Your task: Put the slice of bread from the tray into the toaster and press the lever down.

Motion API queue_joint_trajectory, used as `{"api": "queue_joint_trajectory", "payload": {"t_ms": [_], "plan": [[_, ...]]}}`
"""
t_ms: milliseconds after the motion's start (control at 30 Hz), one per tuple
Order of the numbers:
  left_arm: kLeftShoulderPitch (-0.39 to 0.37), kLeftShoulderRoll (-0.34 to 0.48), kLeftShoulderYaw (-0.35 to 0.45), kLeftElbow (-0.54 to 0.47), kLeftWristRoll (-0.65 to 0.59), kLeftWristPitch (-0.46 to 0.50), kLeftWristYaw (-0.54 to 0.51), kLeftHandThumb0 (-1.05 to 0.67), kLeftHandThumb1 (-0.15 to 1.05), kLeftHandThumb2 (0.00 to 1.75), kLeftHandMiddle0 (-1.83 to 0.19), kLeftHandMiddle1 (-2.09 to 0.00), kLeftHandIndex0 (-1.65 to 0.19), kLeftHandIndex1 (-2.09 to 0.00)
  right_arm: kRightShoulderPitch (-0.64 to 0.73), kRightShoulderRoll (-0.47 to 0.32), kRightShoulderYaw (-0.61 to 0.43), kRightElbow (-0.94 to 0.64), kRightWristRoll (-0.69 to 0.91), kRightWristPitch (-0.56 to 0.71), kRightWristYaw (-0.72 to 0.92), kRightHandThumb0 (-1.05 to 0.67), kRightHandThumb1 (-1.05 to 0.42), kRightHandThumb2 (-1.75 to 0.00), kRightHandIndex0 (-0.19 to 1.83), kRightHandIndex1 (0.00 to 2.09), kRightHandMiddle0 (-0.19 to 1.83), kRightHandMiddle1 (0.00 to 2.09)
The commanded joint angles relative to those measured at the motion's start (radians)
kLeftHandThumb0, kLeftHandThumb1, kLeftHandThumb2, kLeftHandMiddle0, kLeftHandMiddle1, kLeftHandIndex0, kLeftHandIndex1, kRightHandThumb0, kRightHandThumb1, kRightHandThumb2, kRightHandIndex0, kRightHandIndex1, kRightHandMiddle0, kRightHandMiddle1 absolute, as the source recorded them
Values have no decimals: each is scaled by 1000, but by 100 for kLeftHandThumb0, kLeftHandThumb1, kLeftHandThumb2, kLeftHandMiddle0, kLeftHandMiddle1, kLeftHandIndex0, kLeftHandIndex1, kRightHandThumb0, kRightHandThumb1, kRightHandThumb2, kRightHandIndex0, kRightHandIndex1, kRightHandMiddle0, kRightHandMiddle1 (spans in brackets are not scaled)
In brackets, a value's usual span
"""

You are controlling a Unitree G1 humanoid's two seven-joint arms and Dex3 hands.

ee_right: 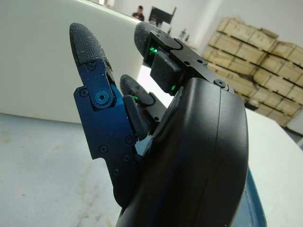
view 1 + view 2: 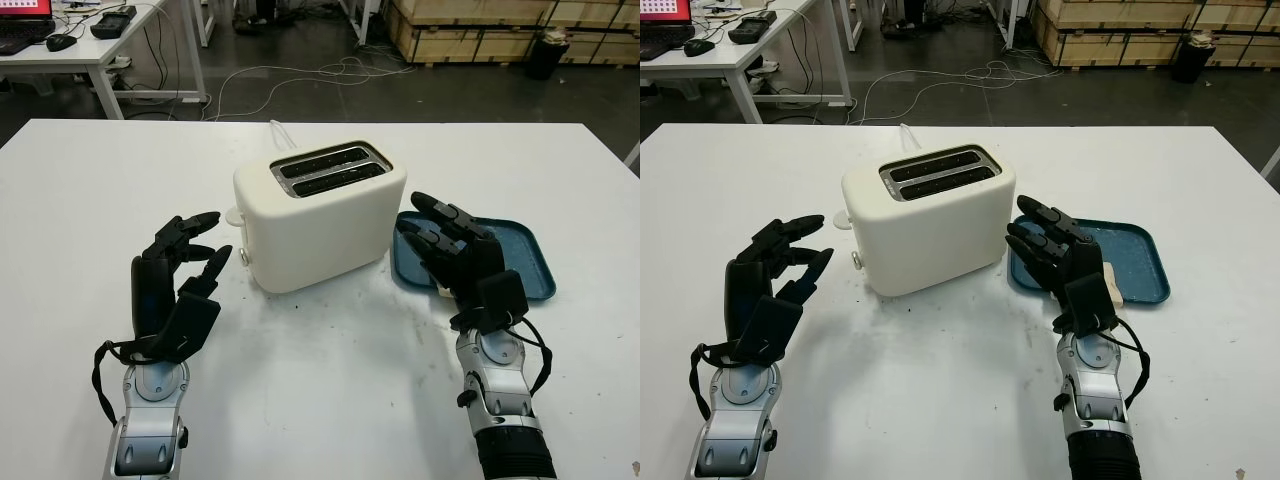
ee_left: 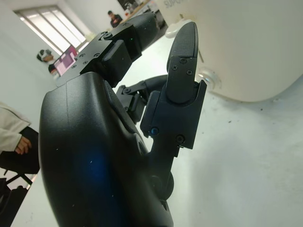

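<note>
Right robot hand [image 2: 1055,250]: black, three-fingered, open and holding nothing. It hangs over the near left corner of the shallow blue plastic tray [image 2: 1140,245], fingers pointing up and away toward the toaster's right flank. Judgement: this placement suits a reach for the bread, which lies directly beside it.

Slice of bread [image 2: 1113,285]: a pale edge shows on the tray's near side, just beside the right wrist and largely hidden behind it. It is on the tray, not in the toaster. The hand does not touch it.

Left robot hand [image 2: 180,270]: black, open, holding nothing. It stands above the bench to the left of the toaster, fingers directed at the toaster's left end. Judgement: it is stationed there because the lever sits on that end, ready for the pressing step.

Cream-white two-slot plastic toaster [image 2: 315,225]: upright at mid-bench between the two hands, both slots showing dark and unfilled from above. A small white lever tab [image 2: 232,214] projects from its left end, with a round knob [image 2: 244,256] below it. A white cord runs off behind.

White bench [image 2: 330,380]: bears toaster and tray, with a few dark specks near the toaster's base.

Assessment: loading not yet done; lever not yet pressed.
</note>
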State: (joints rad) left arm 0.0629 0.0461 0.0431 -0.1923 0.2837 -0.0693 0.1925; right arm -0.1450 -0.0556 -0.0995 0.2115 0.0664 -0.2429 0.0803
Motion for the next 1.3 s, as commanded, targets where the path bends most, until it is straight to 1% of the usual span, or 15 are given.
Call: {"api": "queue_joint_trajectory", "payload": {"t_ms": [0,300,367,467,600,667,767,867,967,1067,1133,1267], "plan": [[-13,7,-7,5,7,-11,3,-50,92,18,-51,-121,-62,-52,2,-4,-1,-13,9,16,1,-67,-84,0,88,0,78,0],[-13,4,-9,-11,9,7,-1,-50,92,19,-50,-119,-61,-52,5,-12,-4,-23,13,16,14,-67,-84,0,87,0,78,0],[-12,6,-9,-14,12,6,1,-50,92,19,-50,-119,-62,-53,12,-16,-5,-43,23,20,29,-66,-84,0,86,0,78,0],[-10,4,-7,-17,4,6,0,-49,92,19,-50,-119,-61,-53,49,-33,-8,-135,5,41,26,-63,-81,0,85,0,78,0],[-10,7,-6,-14,10,1,3,-48,92,19,-50,-118,-61,-53,109,-131,-40,-219,-125,-78,3,-57,-80,0,83,0,75,0],[-11,10,-4,-16,9,-1,3,-48,92,20,-51,-119,-61,-53,139,-192,-69,-242,-215,-117,-31,-58,-81,0,80,0,72,0],[-11,13,-2,-25,7,7,0,-48,92,20,-52,-118,-61,-53,191,-278,-114,-288,-320,-150,-60,-54,-77,0,72,0,67,0],[-13,12,-1,-26,-2,9,-3,-47,92,20,-51,-117,-60,-53,238,-344,-139,-328,-416,-151,-83,-53,-76,0,66,0,63,0],[-15,16,-2,-32,8,16,-1,-49,92,20,-50,-117,-60,-53,279,-401,-151,-349,-519,-135,-101,-57,-76,0,60,0,57,0],[-17,21,0,-43,22,27,3,-49,92,20,-52,-116,-61,-53,303,-447,-151,-350,-615,-117,-116,-60,-76,0,57,0,54,0],[-17,17,3,-51,16,36,1,-47,92,20,-51,-115,-61,-52,313,-474,-147,-347,-675,-99,-120,-61,-74,0,55,0,53,0],[-18,11,7,-60,1,44,-4,-43,92,18,-50,-115,-61,-51,321,-514,-126,-330,-771,-65,-130,-62,-75,-1,50,0,49,0]]}}
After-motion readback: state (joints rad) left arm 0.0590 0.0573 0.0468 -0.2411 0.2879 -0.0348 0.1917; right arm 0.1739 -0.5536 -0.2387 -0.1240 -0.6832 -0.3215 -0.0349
